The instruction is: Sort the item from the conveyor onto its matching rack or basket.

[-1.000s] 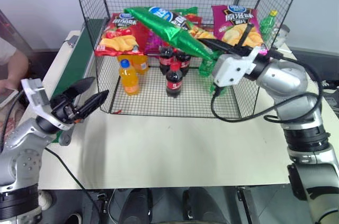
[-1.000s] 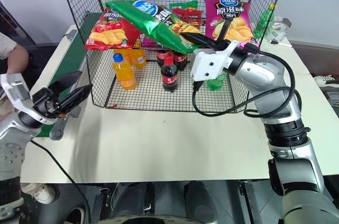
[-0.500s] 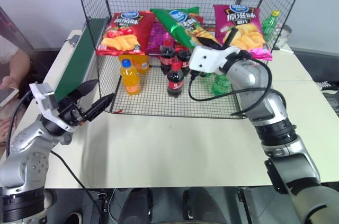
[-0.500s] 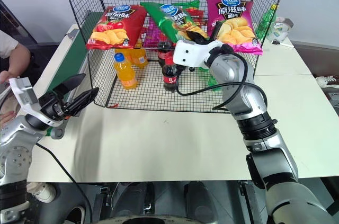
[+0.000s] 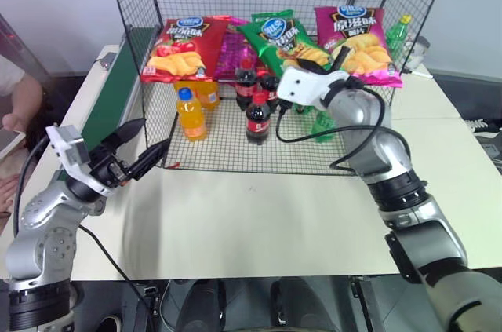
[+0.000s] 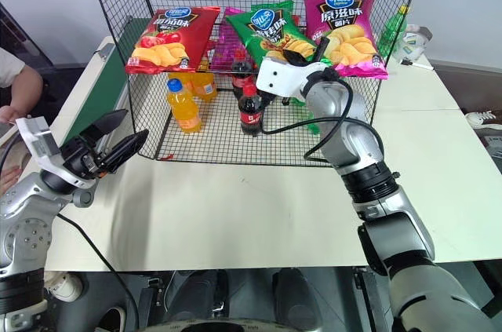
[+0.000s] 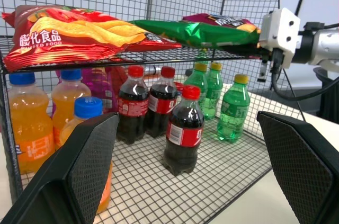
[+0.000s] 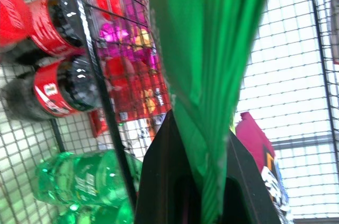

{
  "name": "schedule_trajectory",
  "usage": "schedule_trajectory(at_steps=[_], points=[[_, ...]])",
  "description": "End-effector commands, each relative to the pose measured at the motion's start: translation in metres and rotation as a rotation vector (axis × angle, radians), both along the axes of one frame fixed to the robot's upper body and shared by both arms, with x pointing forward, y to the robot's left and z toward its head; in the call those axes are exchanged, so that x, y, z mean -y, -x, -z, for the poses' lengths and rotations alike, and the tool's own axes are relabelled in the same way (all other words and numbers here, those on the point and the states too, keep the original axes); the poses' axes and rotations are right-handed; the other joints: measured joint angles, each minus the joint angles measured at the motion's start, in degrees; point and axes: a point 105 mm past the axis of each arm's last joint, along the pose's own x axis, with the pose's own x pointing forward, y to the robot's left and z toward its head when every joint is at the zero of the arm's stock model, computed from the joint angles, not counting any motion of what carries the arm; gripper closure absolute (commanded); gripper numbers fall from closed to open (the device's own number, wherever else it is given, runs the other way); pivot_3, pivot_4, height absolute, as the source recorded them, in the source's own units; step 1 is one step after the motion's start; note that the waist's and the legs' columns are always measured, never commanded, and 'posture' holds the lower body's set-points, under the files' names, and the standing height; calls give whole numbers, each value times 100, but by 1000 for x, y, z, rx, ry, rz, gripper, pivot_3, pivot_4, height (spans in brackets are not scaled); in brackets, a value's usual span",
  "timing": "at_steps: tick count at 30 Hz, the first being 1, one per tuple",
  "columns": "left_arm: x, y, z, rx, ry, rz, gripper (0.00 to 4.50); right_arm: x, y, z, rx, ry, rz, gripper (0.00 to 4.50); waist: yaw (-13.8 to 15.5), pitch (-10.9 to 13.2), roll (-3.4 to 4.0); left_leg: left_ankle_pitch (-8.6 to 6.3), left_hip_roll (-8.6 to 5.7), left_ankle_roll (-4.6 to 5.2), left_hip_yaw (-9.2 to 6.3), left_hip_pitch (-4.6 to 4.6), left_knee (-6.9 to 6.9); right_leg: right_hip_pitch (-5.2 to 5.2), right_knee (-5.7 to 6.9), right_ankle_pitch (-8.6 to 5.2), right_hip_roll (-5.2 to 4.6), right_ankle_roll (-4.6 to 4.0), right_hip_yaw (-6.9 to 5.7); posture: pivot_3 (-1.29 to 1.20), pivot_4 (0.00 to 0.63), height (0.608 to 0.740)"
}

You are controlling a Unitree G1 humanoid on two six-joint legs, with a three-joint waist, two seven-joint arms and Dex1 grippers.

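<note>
The green crisp bag (image 5: 281,37) lies on the middle tier of the black wire rack (image 5: 129,4), between a red bag (image 5: 182,49) and a magenta-pink bag (image 5: 357,34). My right gripper (image 6: 303,56) is at the rack's front, shut on the bag's near edge. In the right wrist view the green foil (image 8: 206,49) is pinched between the black fingers (image 8: 159,181). Left of the rack, over the table edge, my left gripper (image 5: 145,147) is open with nothing in it. The dark-green conveyor (image 5: 114,93) runs along the table's left side, behind the left gripper.
On the rack's bottom tier stand orange bottles (image 5: 190,112), cola bottles (image 5: 257,116) and green bottles (image 7: 233,108). The top shelf carries small packets. A person's hand (image 5: 20,104) with a phone is at the far left. The white table (image 5: 259,222) lies in front of the rack.
The right gripper pushed forward and down into the rack. The green bag went from slanting up and left to lying flat on the middle tier. The left arm stayed put.
</note>
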Motion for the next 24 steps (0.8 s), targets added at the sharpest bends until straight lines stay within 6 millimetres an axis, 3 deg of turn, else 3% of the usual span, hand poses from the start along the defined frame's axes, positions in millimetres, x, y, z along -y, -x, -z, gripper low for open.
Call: schedule_trajectory(at_steps=[1,2,3,9,24], points=[[4,2,-10,52,-15,4,45,-9,0,-21,27,-99,-37,4500,-5,0,0,0,0,0,0,0,0,-1,2,0,0,0,0,0,150,739],[5,3,-10,53,-17,4,0,-11,0,-22,28,-105,-43,3773,-6,0,0,0,1,0,0,0,0,-1,2,0,1,0,0,0,150,739],[5,3,-10,53,-11,3,0,-12,0,-23,31,-108,-46,3495,-5,0,0,0,1,0,0,0,0,-2,2,0,2,0,0,0,150,739],[8,6,-5,37,-15,9,0,-24,2,-33,42,-183,-90,591,-4,0,0,0,1,0,0,0,0,-2,3,0,1,0,0,0,150,739],[16,8,1,31,-50,21,0,-51,29,-51,-3,-335,-323,591,-2,0,0,0,1,0,0,-2,-2,-5,3,0,0,0,0,0,150,739]])
